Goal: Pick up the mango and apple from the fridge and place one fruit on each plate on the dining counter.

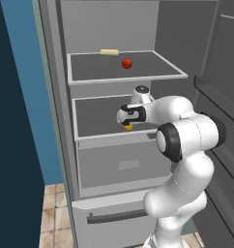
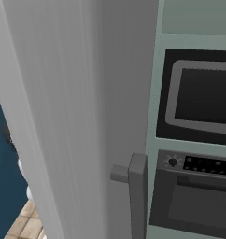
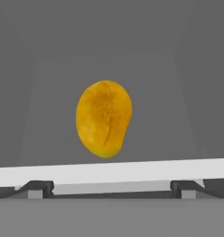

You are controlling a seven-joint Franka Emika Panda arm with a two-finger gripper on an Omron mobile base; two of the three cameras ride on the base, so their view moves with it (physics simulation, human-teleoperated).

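Yellow-orange mango point(image 3: 103, 118) seen lying on fridge point(image 1: 114, 164) middle shelf point(image 1: 97, 118), near front edge. Fingers point(image 3: 40, 189) spread wide, released, just before mango. Red apple point(image 1: 126, 63) left on upper shelf point(image 1: 124, 68).

Glossy white rounded arm segments with black joint rings, grey-capped wrist, dark-faced end effector point(image 1: 128, 122).

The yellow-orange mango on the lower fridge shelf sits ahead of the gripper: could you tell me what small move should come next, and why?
Probably ease the gripper straight forward. In the hand view the oval yellow-orange mango lies centred between the open, widely spread fingertips but beyond them, so nothing is grasped yet. Close only once the fingers flank it.
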